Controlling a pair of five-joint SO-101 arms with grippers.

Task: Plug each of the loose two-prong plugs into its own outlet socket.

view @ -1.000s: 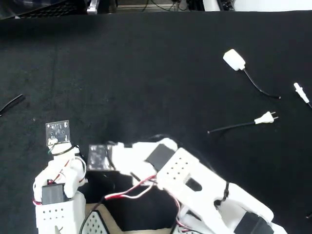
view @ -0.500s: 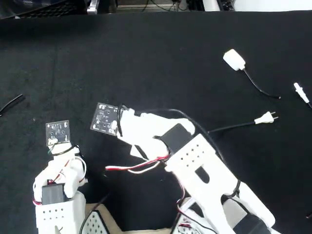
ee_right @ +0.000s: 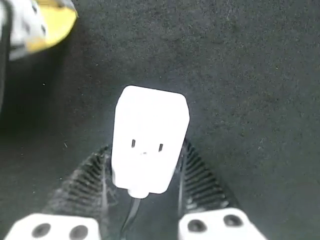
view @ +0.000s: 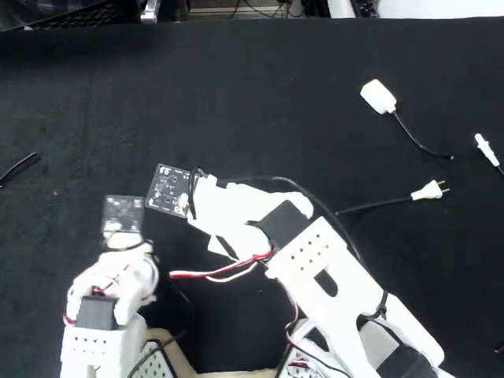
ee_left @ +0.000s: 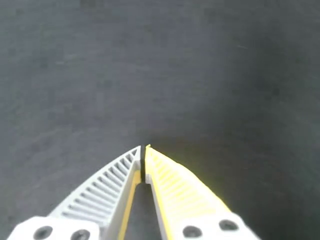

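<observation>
My right gripper [ee_right: 145,148] is shut on a white outlet socket [ee_right: 149,142] with two slots in its face, one finger on each side, above the black table. In the high view the right arm [view: 315,268] stretches from the near edge toward the left, and its wrist board [view: 169,191] hides the socket. My left gripper [ee_left: 144,148] is shut with nothing in it; the right arm stands close beside it. A two-prong plug [view: 429,189] with a black cord lies at the right. Another plug [view: 487,150] lies by the right edge.
A white rounded adapter [view: 378,96] with a black cord lies at the far right. A black cable end [view: 20,167] sticks in from the left edge. The left arm's yellow finger [ee_right: 47,22] shows close by in the right wrist view.
The right arm swung away from the near edge and further onto the table, then stayed still. In the last half second the left arm moved right, closer to the right gripper.
</observation>
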